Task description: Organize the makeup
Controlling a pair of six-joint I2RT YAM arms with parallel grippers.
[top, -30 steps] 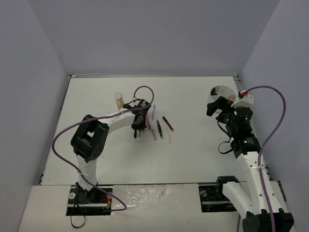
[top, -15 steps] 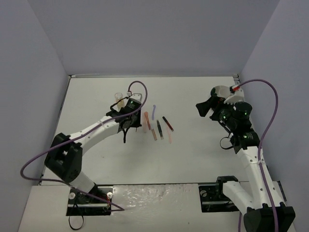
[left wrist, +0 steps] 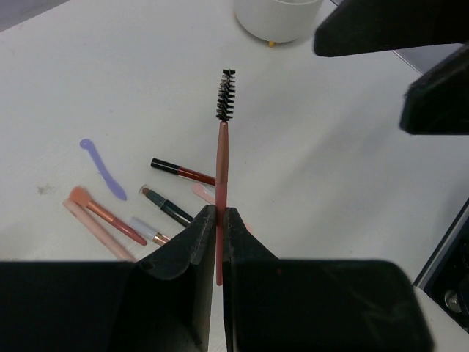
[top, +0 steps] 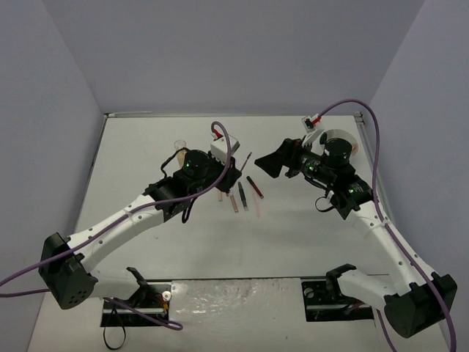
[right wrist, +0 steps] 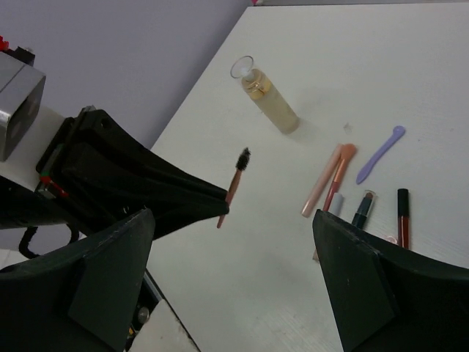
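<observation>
Now the left gripper [left wrist: 218,216] is pinching a thin pink wand [left wrist: 222,165]. Its two fingers are pressing together on the lower part of the handle, with only the handle between them. In the left wrist view the wand is pointing towards 12 o'clock, and its black bristle head is sitting at the far end. A short bit of the handle is sticking out below the fingers.

The right gripper [right wrist: 234,216] is standing wide apart and is holding nothing. In the top view it is hanging at about 3 o'clock from the left gripper and facing it, near but not touching.

The other makeup is lying on the white table [top: 132,169]. In the left wrist view a lilac spatula [left wrist: 102,169] is lying at about 10 o'clock from the fingers. A red stick [left wrist: 183,171] with a black end, a dark stick [left wrist: 167,205] and two pink sticks [left wrist: 106,216] are lying close together around 9 to 10 o'clock. In the right wrist view a clear bottle [right wrist: 270,103] with beige liquid is standing upright, well apart from the sticks and at about 12 o'clock from the wand.

The white bowl [left wrist: 278,22] is standing at about 1 o'clock from the wand head, apart from it.
</observation>
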